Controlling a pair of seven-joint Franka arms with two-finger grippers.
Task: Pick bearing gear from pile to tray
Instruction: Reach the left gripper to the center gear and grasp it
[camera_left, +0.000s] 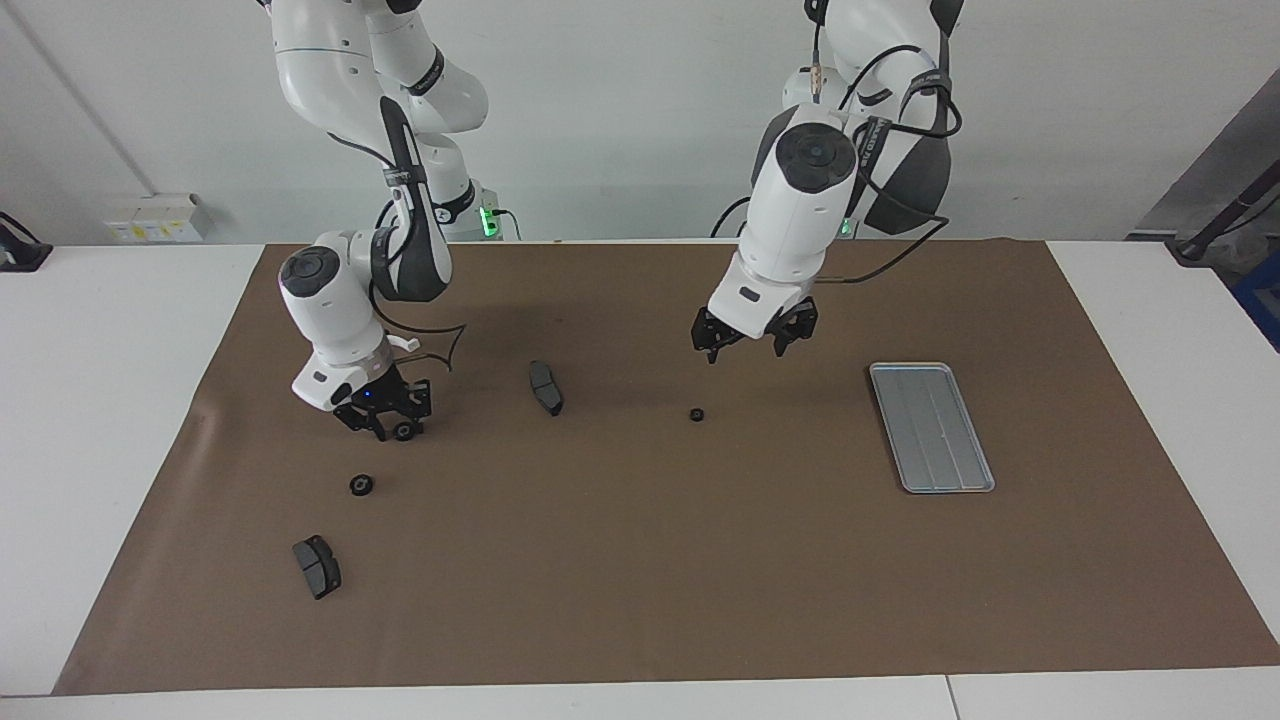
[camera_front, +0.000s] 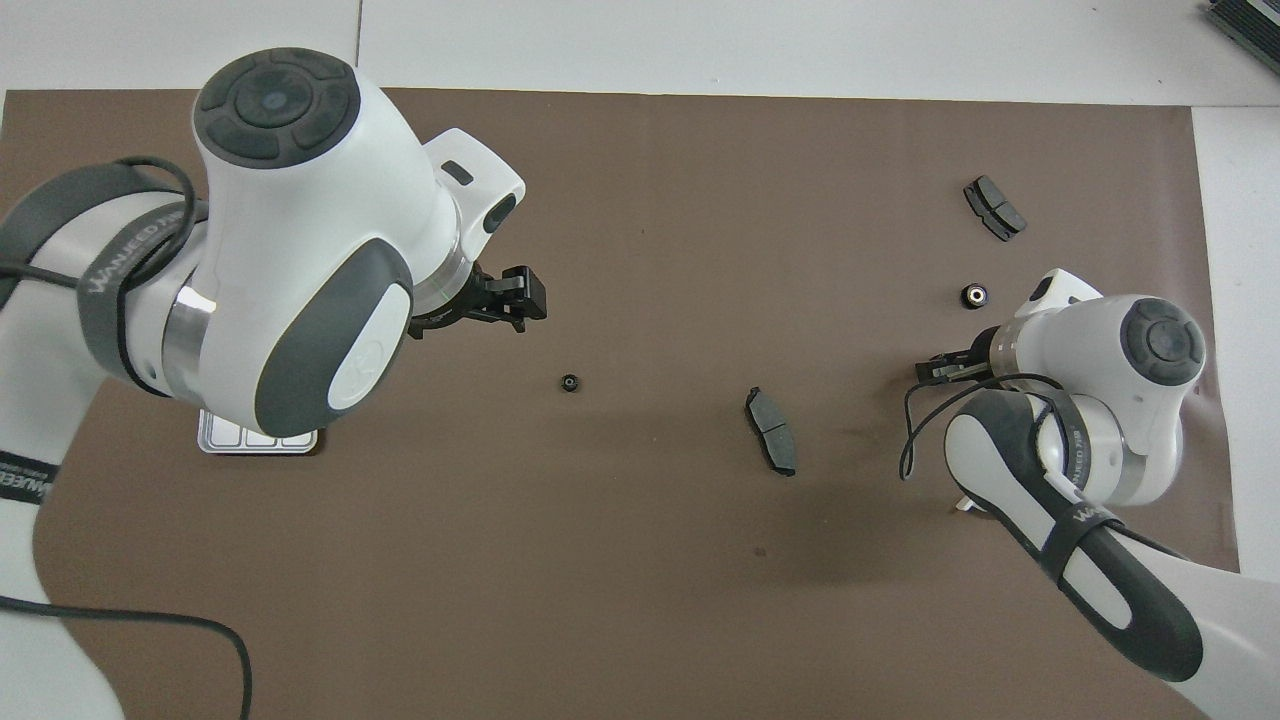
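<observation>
Facing view. Tray (camera_left: 932, 428) lies at the left arm's end of the brown mat (camera_left: 640, 560), bare; judged: nothing delivered yet. Right gripper (camera_left: 392, 420) is low over the mat at the right arm's end, jaws closing on one small black ring (camera_left: 404, 431). Left gripper (camera_left: 755, 338) hangs with jaws spread and nothing in them, above a second ring (camera_left: 696, 414), not touching it. Third ring (camera_left: 361, 485) lies loose near the right gripper. Count: three rings, two black wedge pads (camera_left: 545, 387) (camera_left: 317, 566), one tray. A white piece shows by the right wrist; I cannot tell what it is.

Overhead view. Left arm covers most of the tray (camera_front: 258, 440). Two rings show (camera_front: 569, 383) (camera_front: 975, 295); the one between the right jaws is hidden. Both pads (camera_front: 771, 430) (camera_front: 994, 207) show.

Judgement: first pick under way; carry and two rings remain.
</observation>
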